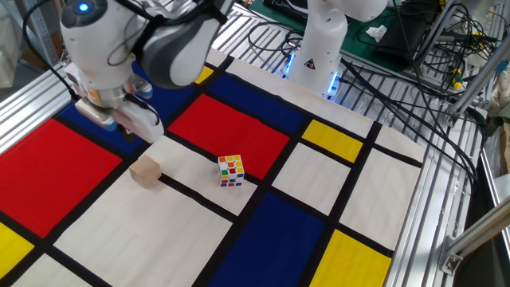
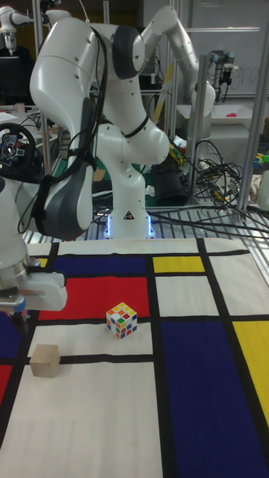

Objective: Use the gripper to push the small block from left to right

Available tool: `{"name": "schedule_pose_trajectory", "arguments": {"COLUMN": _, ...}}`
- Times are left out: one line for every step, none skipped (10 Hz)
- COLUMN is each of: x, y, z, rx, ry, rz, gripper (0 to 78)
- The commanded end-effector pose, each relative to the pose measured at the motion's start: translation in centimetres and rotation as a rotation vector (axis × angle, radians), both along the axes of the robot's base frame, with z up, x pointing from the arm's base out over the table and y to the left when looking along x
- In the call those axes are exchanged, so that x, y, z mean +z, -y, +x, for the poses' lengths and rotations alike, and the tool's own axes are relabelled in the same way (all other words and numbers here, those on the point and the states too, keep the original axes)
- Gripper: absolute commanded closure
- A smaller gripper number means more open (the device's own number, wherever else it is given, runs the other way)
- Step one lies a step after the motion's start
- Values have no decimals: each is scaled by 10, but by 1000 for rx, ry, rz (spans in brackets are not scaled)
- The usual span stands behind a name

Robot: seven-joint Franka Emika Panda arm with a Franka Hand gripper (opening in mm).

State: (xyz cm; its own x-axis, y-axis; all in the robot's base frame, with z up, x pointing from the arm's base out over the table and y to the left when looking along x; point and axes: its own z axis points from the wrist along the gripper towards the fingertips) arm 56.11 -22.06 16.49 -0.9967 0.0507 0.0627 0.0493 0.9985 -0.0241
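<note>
Pincer (image 1: 127,127), grip state unclear, hovers left of a wooden block (image 1: 146,171); likely light, rigid, pushed on its left face.

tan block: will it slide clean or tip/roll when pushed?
The small block looks like a squat wooden cube sitting flat on the mat, so probably slides, not rolls. Likely light and rigid. An off-centre push may rotate it toward the puzzle cube.

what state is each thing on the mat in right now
gripper: off the block, up and to its left; jaws hidden, open or shut unclear
small block: flat on the mat, untouched
puzzle cube: upright on a white panel, right of the block, apart from it
</note>
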Motion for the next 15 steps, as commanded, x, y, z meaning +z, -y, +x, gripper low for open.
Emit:
{"name": "schedule_pose_trajectory", "arguments": {"x": 0, "y": -1, "z": 1, "rx": -8, "ry": 23, "rz": 2, "gripper": 776}}
{"name": "schedule_pose_trajectory", "arguments": {"x": 0, "y": -1, "z": 1, "rx": -1, "ry": 8, "rz": 11, "gripper": 776}}
{"name": "schedule_pose_trajectory", "arguments": {"x": 0, "y": -1, "z": 1, "rx": -3, "ry": 7, "rz": 10, "gripper": 776}}
{"name": "schedule_pose_trajectory", "arguments": {"x": -5, "y": 1, "z": 7, "rx": -20, "ry": 6, "rz": 0, "gripper": 776}}
{"name": "schedule_pose_trajectory", "arguments": {"x": -8, "y": 2, "z": 9, "rx": -22, "ry": 7, "rz": 0, "gripper": 776}}
{"name": "schedule_pose_trajectory", "arguments": {"x": -18, "y": 9, "z": 19, "rx": -18, "ry": 9, "rz": -1, "gripper": 776}}
{"name": "schedule_pose_trajectory", "arguments": {"x": -24, "y": 15, "z": 24, "rx": -10, "ry": 4, "rz": 0, "gripper": 776}}
{"name": "schedule_pose_trajectory", "arguments": {"x": -29, "y": 17, "z": 26, "rx": -16, "ry": -2, "rz": -3, "gripper": 776}}
{"name": "schedule_pose_trajectory", "arguments": {"x": -35, "y": 17, "z": 26, "rx": -23, "ry": -3, "rz": -4, "gripper": 776}}
{"name": "schedule_pose_trajectory", "arguments": {"x": -42, "y": 17, "z": 26, "rx": -26, "ry": -5, "rz": -4, "gripper": 776}}
{"name": "schedule_pose_trajectory", "arguments": {"x": -50, "y": 17, "z": 26, "rx": -28, "ry": -2, "rz": -4, "gripper": 776}}
{"name": "schedule_pose_trajectory", "arguments": {"x": -56, "y": 17, "z": 25, "rx": -29, "ry": -3, "rz": -6, "gripper": 776}}
{"name": "schedule_pose_trajectory", "arguments": {"x": -57, "y": 17, "z": 25, "rx": -29, "ry": -4, "rz": -7, "gripper": 776}}
{"name": "schedule_pose_trajectory", "arguments": {"x": -63, "y": 18, "z": 23, "rx": -27, "ry": -6, "rz": -15, "gripper": 776}}
{"name": "schedule_pose_trajectory", "arguments": {"x": -66, "y": 18, "z": 21, "rx": -22, "ry": -8, "rz": -16, "gripper": 776}}
